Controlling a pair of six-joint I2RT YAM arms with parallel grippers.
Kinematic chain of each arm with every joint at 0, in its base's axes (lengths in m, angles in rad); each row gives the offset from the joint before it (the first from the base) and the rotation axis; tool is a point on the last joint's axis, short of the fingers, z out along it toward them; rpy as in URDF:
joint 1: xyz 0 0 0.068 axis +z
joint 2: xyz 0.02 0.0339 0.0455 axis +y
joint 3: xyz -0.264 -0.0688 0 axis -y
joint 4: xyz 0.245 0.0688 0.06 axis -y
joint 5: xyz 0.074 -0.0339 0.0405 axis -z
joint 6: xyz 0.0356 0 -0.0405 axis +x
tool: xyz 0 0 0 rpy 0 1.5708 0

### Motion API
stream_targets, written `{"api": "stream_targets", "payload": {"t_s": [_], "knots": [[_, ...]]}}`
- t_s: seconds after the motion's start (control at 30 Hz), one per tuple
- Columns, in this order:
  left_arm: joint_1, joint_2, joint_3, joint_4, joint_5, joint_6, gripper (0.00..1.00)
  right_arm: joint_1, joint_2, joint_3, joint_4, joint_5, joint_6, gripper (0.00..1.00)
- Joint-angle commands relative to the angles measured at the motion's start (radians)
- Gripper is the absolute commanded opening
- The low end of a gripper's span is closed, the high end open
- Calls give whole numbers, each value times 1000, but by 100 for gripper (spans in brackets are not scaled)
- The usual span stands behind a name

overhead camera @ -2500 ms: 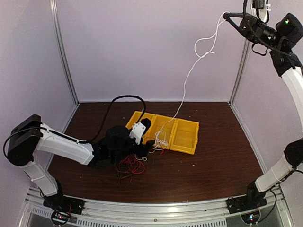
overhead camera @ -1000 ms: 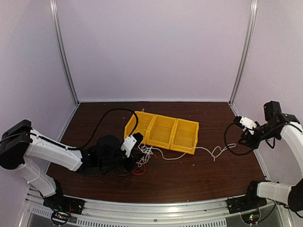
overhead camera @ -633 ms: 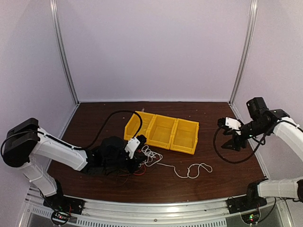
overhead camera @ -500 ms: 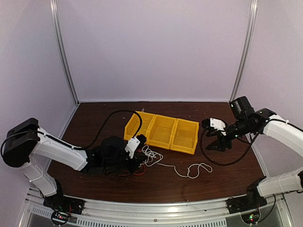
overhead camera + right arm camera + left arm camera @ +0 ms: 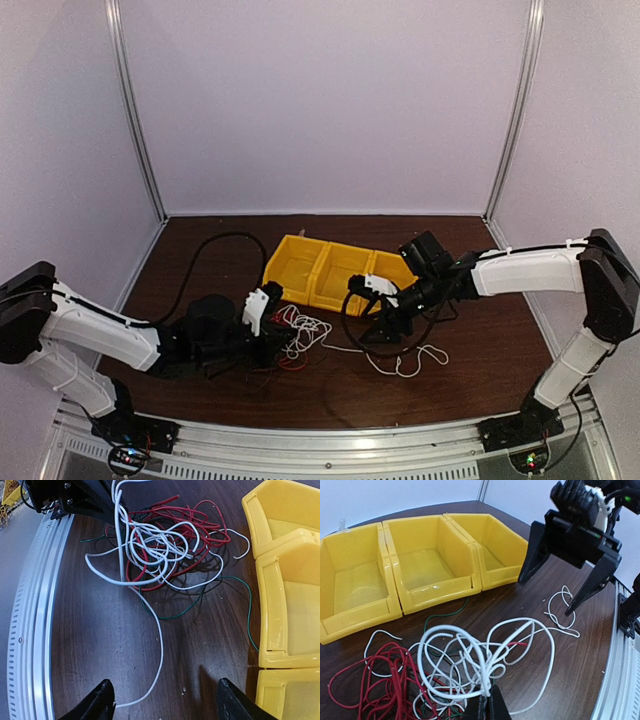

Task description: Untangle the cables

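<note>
Left gripper [image 5: 485,706] is pinched tight on a white cable [image 5: 470,652], whose loops rise from the clump of cables [image 5: 161,547]. The clump sits on the table [image 5: 90,645], near and left of the yellow bins [image 5: 435,592]. Red strands [image 5: 385,650] and a green one [image 5: 172,618] lie beneath. I see my right gripper [image 5: 167,705] hovering just right of the clump, jaws spread wide, holding nothing. A white tail [image 5: 161,655] runs under it.

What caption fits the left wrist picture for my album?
Left gripper pinches white cable; open right gripper hovers beside yellow bins.
</note>
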Motion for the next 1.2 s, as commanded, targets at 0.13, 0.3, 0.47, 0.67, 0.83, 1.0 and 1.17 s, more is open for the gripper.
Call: {"api": "stream_targets", "payload": {"t_s": [0.13, 0.3, 0.47, 0.67, 0.83, 1.0, 1.17], "knots": [[-8, -71, -32, 92, -22, -68, 0, 105, 129, 105, 116, -65, 87, 73], [-7, -107, -55, 117, -20, -91, 0, 122, 190, 147, 144, -106, 125, 74], [-8, -126, -66, 139, -13, -117, 0, 124, 219, 137, 212, -109, 159, 82], [-8, -138, -66, 150, -13, -130, 0, 128, 245, 107, 262, -89, 190, 80], [-7, -139, -63, 144, -15, -123, 0, 129, 256, 87, 270, -32, 216, 63], [-8, -142, -66, 147, -22, -121, 0, 128, 255, 67, 316, -9, 225, 61], [-7, -149, -80, 159, -27, -128, 0, 129, 270, 78, 304, 17, 230, 35]]}}
